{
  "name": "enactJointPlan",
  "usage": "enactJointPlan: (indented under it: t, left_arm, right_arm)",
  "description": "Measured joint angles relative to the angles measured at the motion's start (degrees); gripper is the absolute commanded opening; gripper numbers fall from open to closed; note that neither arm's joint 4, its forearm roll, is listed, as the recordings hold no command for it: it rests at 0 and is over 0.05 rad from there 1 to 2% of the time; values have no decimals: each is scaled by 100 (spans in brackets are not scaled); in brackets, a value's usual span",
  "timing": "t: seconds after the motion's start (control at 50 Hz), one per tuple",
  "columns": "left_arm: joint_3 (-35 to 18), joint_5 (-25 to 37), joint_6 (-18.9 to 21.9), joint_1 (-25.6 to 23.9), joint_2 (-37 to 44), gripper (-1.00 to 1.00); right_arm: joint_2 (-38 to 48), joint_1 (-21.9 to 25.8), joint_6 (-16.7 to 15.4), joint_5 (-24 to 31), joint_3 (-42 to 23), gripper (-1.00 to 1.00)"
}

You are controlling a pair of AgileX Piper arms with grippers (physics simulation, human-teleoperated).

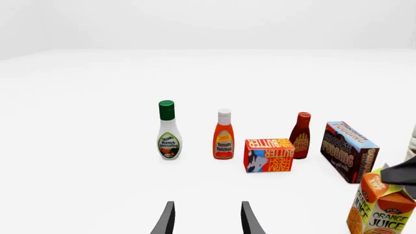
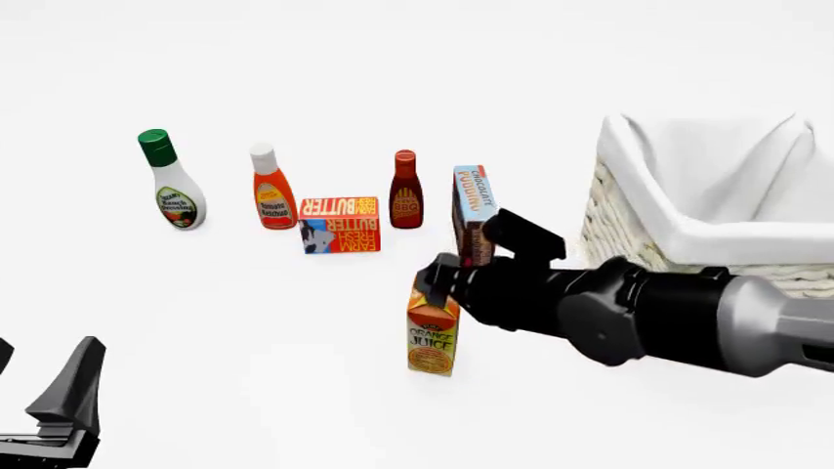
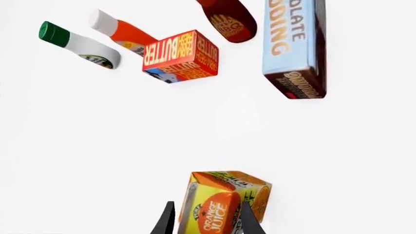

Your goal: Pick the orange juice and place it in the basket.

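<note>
right gripper [image 3: 204, 222]: fingers astride the top of the tall orange-and-yellow gable-top juice carton [image 2: 433, 335], closure unclear | carton upright, mid-table, near-left of white wicker basket [image 2: 639, 230] | left gripper [image 1: 206, 219] spread, well apart

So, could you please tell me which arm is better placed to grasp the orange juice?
The right. Its gripper already straddles the top of the orange juice, fingers on either side, and the basket sits on that side. The left gripper is open over bare table, well away from the carton.
</note>
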Motion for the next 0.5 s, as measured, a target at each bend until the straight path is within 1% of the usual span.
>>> enactJointPlan:
  t: [0.48,0.5]
  left_arm:
    - [-6,17,0,-2,-11,100]
    - [-6,17,0,-2,-12,100]
  right_arm:
    - [165,129,174,-263,85,100]
    - [165,129,180,-273,89,-100]
